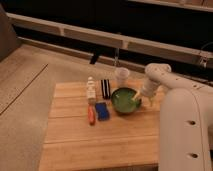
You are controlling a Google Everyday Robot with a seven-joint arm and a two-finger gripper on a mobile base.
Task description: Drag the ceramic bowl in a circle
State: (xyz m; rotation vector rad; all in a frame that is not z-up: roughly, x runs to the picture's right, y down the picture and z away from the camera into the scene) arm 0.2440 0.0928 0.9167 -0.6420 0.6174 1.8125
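Warm, dim light is falling from above onto the wooden table (75, 135). The floor (25, 85) at left is catching a paler, greyer light. The background beyond the table is sinking into near black. The ceramic bowl (121, 99) is giving off glossy highlights from its green inside. The gripper (136, 102), sitting at the bowl's right rim, is showing as a pale shape there. The white arm (182, 120) is glowing brightest, lower right.

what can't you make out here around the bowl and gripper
All in the camera view:
- the gripper at the right rim of the ceramic bowl: whether it grips the rim, hidden by the wrist.
- the robot body: cut off at right and bottom edges.
- the bottle: label too small to read.
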